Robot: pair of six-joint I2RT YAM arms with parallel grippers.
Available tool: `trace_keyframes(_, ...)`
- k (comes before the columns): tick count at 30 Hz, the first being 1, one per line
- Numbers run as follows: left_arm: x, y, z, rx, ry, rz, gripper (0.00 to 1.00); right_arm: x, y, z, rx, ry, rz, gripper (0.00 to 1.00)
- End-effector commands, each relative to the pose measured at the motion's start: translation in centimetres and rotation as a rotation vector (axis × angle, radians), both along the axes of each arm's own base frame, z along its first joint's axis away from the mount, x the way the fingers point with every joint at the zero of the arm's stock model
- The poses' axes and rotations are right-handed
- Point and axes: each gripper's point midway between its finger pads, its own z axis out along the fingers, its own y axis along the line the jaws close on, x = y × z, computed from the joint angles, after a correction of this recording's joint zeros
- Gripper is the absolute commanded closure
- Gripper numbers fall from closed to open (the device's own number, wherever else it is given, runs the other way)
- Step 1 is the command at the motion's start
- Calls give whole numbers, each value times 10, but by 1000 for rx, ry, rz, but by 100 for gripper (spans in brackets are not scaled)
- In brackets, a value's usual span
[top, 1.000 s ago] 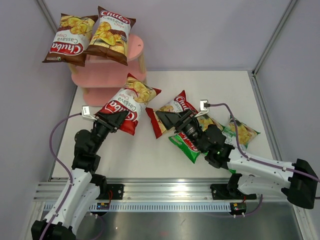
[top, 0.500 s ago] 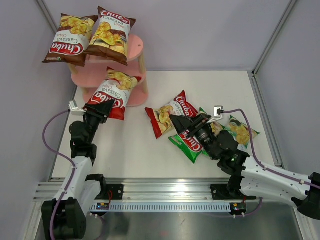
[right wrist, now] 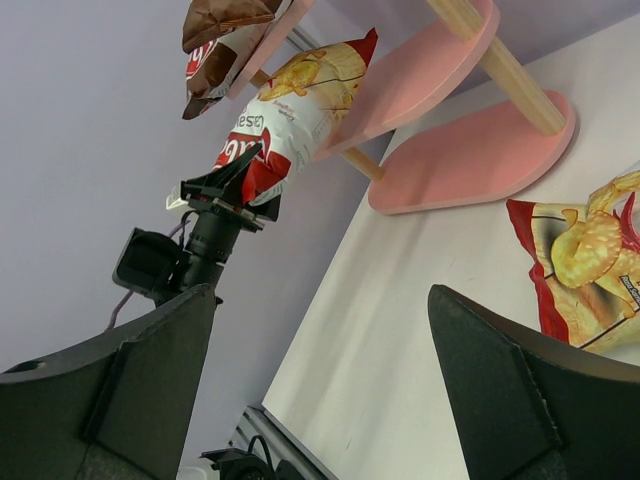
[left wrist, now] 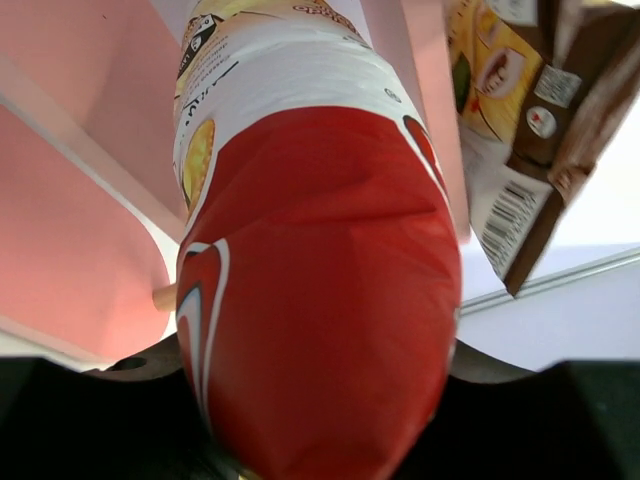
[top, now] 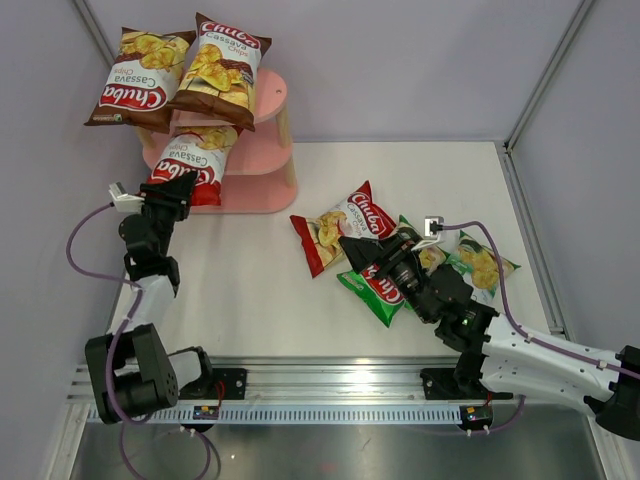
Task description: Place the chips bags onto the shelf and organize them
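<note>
The step in hand looks like shelving a red bag (top: 195, 160). The left claw (top: 172, 197) pinches the bag's bottom end and holds it slanted up into the left side of the shelf (top: 265, 158). The bag's top end lies over the middle board, under the two brown bags (top: 135, 80) on the top board (the left one overhangs that board to the left). In the left wrist view the bag (left wrist: 320, 250) fills the middle of the frame, so whether it already bears on the board cannot be told.

The right claw (top: 362, 250) is spread wide and holds nothing. It hovers right of the shelf, over the heap on the table. The nearest thing there to the shelf is a second red bag (top: 335, 225), and the green bags (top: 378, 290) lie beyond it.

Two of six bags are shelved, so the task is likely about a third done. The next move probably calls for sliding the held bag further onto the middle board until the board carries it, and only then letting go. If it is released too near the left rim, the glossy bag may slide off. It should also sit to one side, since its twin needs the space beside it.
</note>
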Motion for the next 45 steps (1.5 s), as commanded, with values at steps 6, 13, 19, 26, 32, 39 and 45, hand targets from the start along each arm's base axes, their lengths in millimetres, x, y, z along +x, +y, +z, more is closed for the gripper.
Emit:
trace_keyframes(6, 44, 27, 59, 23, -188, 53, 62, 0, -13, 16, 57, -35, -41, 6)
trace_keyframes(13, 72, 57, 52, 42, -167, 122, 61, -4, -26, 20, 67, -55, -56, 6)
trace_keyframes(19, 91, 75, 35, 44, -124, 141, 61, -7, -36, 19, 85, -57, -69, 6)
trace_keyframes(26, 98, 83, 9, 66, -44, 168, 43, -8, -42, 16, 90, -51, -81, 6)
trace_keyframes(32, 109, 84, -17, 60, 67, 146, 38, -8, -45, 15, 89, -47, -88, 6)
trace_keyframes(39, 108, 92, -38, 83, 254, 213, 39, -8, -44, 12, 89, -31, -87, 6)
trace_keyframes(45, 110, 98, -48, 88, 359, 241, 38, -8, -44, 10, 88, -17, -86, 6)
